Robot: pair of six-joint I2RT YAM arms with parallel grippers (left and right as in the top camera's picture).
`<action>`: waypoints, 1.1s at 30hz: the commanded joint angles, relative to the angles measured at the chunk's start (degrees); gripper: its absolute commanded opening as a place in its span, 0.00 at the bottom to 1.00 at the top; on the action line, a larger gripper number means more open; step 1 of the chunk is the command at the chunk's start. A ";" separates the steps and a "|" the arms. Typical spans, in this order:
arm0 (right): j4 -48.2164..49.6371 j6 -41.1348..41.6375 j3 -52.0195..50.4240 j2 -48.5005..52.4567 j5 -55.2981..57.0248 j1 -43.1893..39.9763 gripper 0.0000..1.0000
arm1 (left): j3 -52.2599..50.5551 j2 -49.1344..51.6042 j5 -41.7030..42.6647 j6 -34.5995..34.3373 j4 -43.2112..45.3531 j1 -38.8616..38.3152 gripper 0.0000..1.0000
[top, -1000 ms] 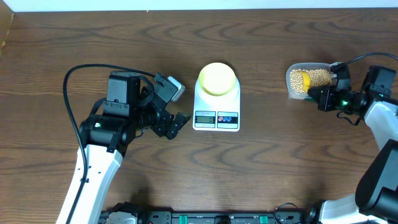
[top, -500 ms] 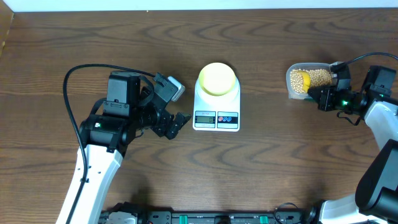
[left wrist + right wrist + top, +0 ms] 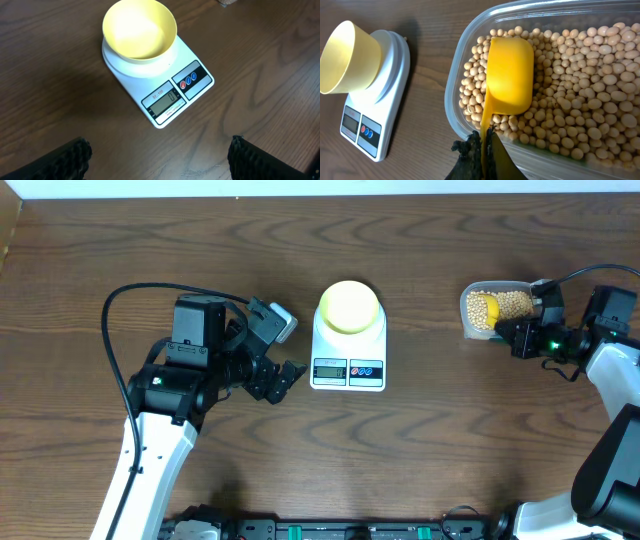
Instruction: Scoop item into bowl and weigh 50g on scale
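Observation:
A pale yellow bowl (image 3: 349,306) (image 3: 139,30) (image 3: 349,57) sits empty on the white scale (image 3: 348,362) (image 3: 170,97) (image 3: 372,125) at mid-table. Tan beans (image 3: 514,304) (image 3: 585,100) fill a clear tub (image 3: 470,325) (image 3: 454,95) at the right. My right gripper (image 3: 506,327) (image 3: 486,142) is shut on the handle of a bright yellow scoop (image 3: 485,309) (image 3: 509,82), whose cup lies face down on the beans. My left gripper (image 3: 282,352) (image 3: 160,157) stands open over bare wood just left of the scale, holding nothing.
The table's dark wood runs to a white wall edge (image 3: 320,188) at the back. A black cable (image 3: 130,295) loops behind the left arm, another (image 3: 580,275) behind the right arm.

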 commanded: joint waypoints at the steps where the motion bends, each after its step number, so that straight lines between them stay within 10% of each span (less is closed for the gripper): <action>1: 0.20 0.42 0.13 0.35 -4.07 -0.07 0.01 | -0.28 0.22 0.70 0.76 0.17 -0.17 0.89; 33: -1.07 1.73 0.13 0.35 -5.33 -0.07 0.01 | -0.28 0.22 0.70 0.76 0.17 -0.17 0.89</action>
